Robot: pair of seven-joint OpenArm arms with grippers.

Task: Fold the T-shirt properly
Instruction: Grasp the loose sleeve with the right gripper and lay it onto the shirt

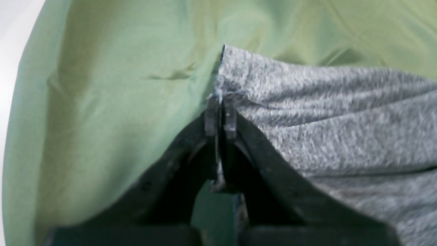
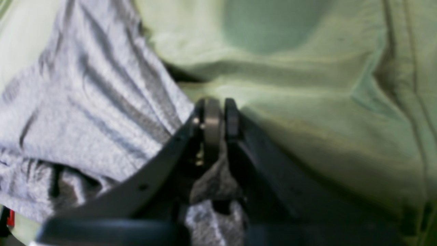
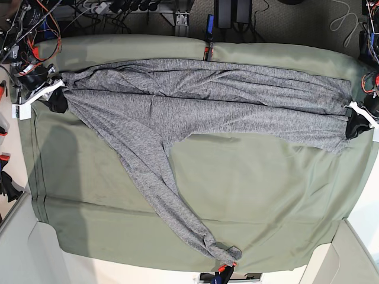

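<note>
Clearly the stretching step is in hand; the T-shirt (image 3: 207,100) lies along the far half of the table, on the green cloth (image 3: 249,195), pulled long between the two arms; one long sleeve (image 3: 157,195) trails away from the body toward the near edge, its cuff close to the cloth's front hem.

At one end the left gripper (image 1: 221,116) has its jaws pressed together on a thin corner of the grey fabric; the wrist view shows the edge of the shirt standing up just past the fingertips, with the rest draping off to one side over the cloth. At the other end the right gripper (image 2: 218,118) is likewise pinched on the shirt; a bunch of grey knit sits between and behind its fingers, and more of it falls away beside the jaw. In the base view both arms sit at the table's side edges, well apart, with the shirt drawn between them but creased along its length.

My judgement: the shirt is spread lengthwise but not yet folded, so the task is early. The next move likely calls for the right gripper to let go and move over to the trailing sleeve, while the left keeps hold of its end; the loose sleeve will need tucking in, since it could drag or twist the fold.
</note>
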